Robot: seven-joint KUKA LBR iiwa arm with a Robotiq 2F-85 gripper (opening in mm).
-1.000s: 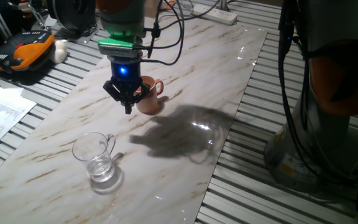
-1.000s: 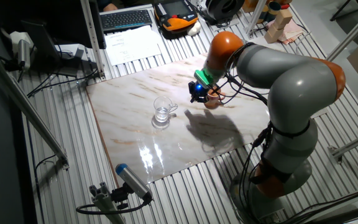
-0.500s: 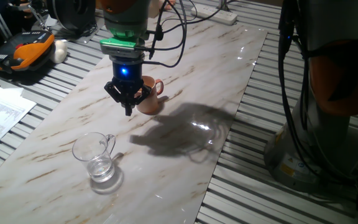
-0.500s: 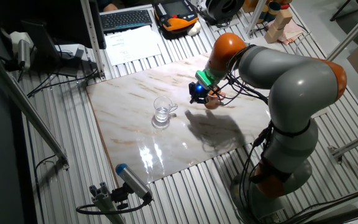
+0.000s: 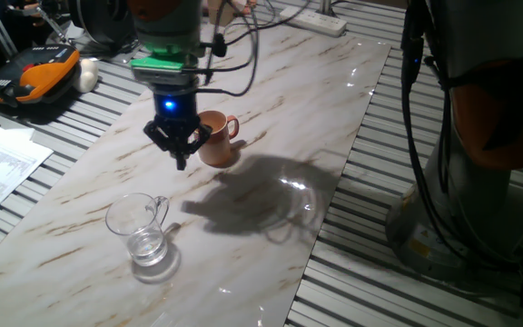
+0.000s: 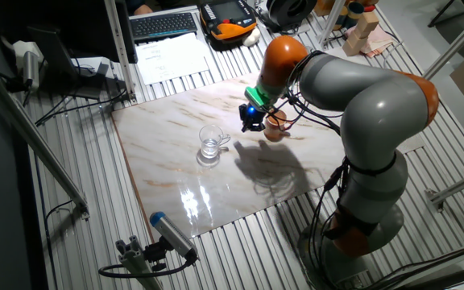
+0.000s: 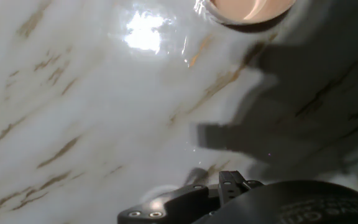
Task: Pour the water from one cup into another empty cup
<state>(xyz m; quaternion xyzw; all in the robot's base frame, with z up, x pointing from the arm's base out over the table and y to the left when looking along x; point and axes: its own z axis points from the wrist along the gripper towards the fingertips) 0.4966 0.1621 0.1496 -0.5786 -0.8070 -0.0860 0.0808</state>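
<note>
Gripper (image 5: 180, 156) was seen hanging above the marble table (image 5: 334, 100) with nothing held, its fingertips pointing down and seemingly drawn close together, though whether they fully met could not be told from either fixed view. No part of the pour could be judged as done: the glass mug (image 5: 140, 229) stood untouched near the table's middle with the water (image 5: 148, 247) at its bottom, well apart from the brown mug (image 5: 216, 138), which stood upright just beside the hanging fingers. Grasping, carrying and tipping were all judged as left. In the hand view only the brown mug's rim (image 7: 248, 9) was shown, cut off at the top edge, and the fingers themselves were seen along the bottom edge
</note>
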